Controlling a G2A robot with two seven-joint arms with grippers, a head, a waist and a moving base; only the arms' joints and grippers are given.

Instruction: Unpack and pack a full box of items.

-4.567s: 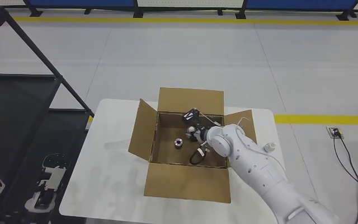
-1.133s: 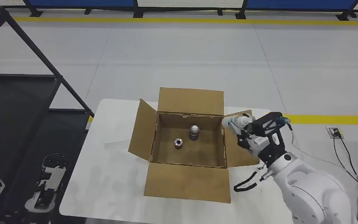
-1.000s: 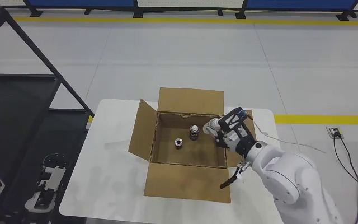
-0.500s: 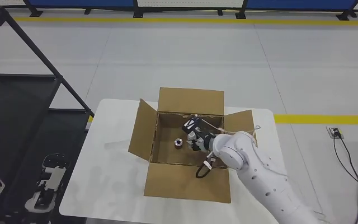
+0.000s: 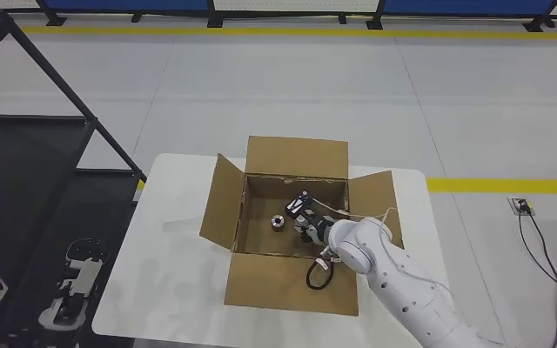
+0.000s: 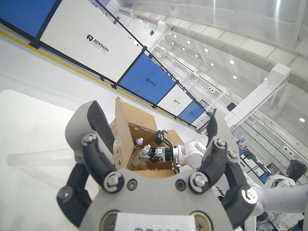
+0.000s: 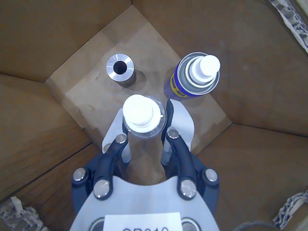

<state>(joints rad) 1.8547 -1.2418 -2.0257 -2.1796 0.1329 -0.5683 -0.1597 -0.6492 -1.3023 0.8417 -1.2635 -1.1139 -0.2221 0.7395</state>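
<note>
I am opening my right claw (image 7: 146, 116) around the white-capped bottle (image 7: 139, 112) inside the box (image 7: 192, 25), beside a spray can (image 7: 197, 78) and metal sleeve (image 7: 120, 69), the job looking far from finished.

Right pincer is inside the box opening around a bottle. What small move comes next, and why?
Probably finish letting go of the white-capped bottle. The right pincer is opening around it, upright, beside the spray can and the metal cylinder; whether it already touches the floor is unclear.
</note>
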